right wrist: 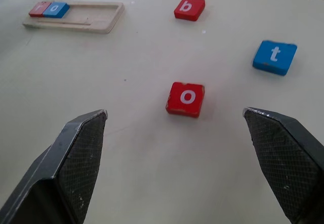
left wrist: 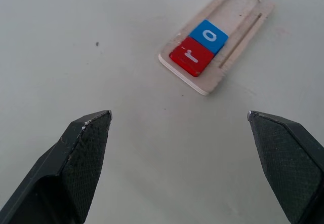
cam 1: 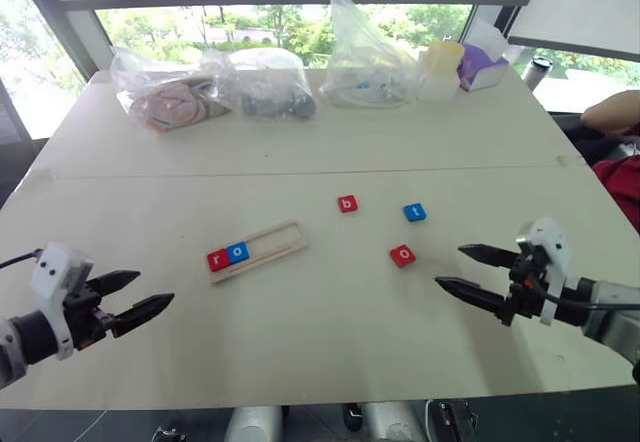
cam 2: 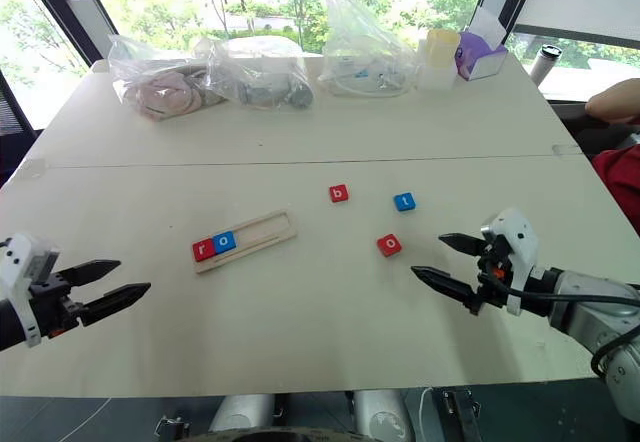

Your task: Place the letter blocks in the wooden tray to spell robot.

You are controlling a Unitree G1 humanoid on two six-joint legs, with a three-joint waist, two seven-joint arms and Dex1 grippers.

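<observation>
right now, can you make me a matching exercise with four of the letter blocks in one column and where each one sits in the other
Blocks:
1. red r block
2. red b block
3. blue t block
4. red o block

Places:
A. loose on the table, nearest the right end effector
B. loose on the table, the block nearest the tray's empty end
C. at the end of the wooden tray, next to the blue o block
D. loose on the table, between the red b block and the table's right edge

Pairs: 1-C, 2-B, 3-D, 4-A
</observation>
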